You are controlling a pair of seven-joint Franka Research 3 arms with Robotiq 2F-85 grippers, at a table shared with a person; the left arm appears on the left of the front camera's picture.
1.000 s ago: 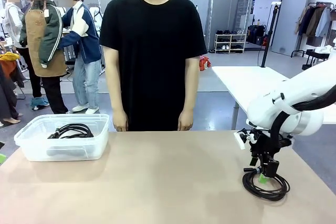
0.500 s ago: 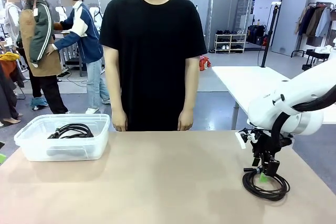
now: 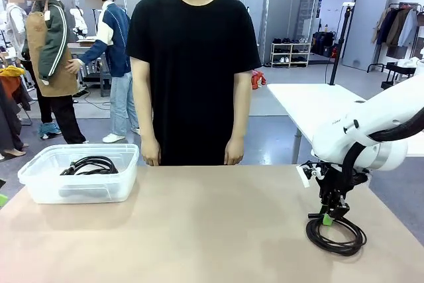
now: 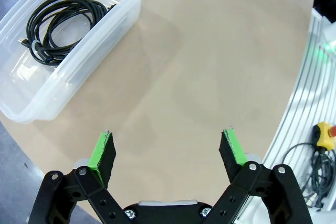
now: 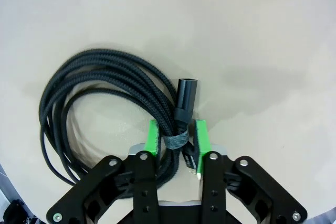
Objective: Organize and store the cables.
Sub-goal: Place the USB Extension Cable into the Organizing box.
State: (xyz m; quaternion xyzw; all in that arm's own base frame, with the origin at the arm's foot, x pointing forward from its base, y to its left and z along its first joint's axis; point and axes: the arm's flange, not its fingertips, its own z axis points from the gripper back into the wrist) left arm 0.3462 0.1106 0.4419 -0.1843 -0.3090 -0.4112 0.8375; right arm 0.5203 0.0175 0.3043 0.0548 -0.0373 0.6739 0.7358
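A tan table [image 3: 199, 230] holds a clear plastic bin [image 3: 79, 173] at its left end, with one coiled black cable [image 3: 89, 164] lying inside. At the table's right end, well apart from the bin, the right gripper [image 5: 177, 140] pinches a braided black cable coil [image 5: 105, 108] at its grey tie strap, beside the plug [image 5: 186, 95]. The left gripper [image 4: 167, 148] hovers spread wide over bare tabletop near the bin. A person in a black T-shirt [image 3: 192, 64] stands behind the table

Braided matt black cable [image 5: 105, 82]; translucent plastic bin [image 3: 40, 187]; smooth matt tabletop [image 3: 212, 230].
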